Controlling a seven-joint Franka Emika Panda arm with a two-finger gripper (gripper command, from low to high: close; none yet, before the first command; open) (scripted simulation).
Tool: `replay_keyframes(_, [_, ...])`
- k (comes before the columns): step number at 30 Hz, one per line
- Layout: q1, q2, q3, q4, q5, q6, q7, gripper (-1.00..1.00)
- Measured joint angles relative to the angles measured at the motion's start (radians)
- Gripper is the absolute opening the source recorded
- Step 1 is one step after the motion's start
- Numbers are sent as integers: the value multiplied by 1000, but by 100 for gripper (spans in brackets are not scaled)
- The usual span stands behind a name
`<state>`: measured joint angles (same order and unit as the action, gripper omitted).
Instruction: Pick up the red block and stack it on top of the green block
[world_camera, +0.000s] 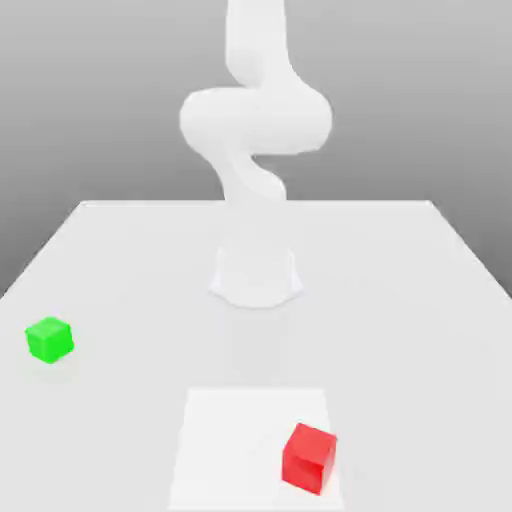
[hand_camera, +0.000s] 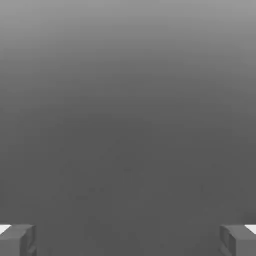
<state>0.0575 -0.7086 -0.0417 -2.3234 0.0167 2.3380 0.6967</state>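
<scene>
The gripper (hand_camera: 128, 240) is spread wide, empty, fingertips (hand_camera: 17, 239) far apart against bare grey background. Seen from the exterior view, the red block (world_camera: 309, 458) rests on the table (world_camera: 400, 300) at 5 o'clock from the arm base (world_camera: 256, 275); the green block (world_camera: 49, 339) sits at 8 o'clock, well apart.

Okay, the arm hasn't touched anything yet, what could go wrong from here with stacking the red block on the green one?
1. The red block sits turned at an angle to the table edges, so the open end effector may close on its corners unless the wrist turns to match.
2. The green block lies far off at the exterior view's left, near the table's edge; a nudge during placement might push it off.
3. Both cubes look equally small, so an off-centre release may topple the stack.
</scene>
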Motion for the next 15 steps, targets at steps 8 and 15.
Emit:
replay_keyframes(8, [163, 298, -113, -75, 70, 122, -347, 0])
replay_keyframes(15, [241, 554, -146, -140, 131, 226, -645, 0])
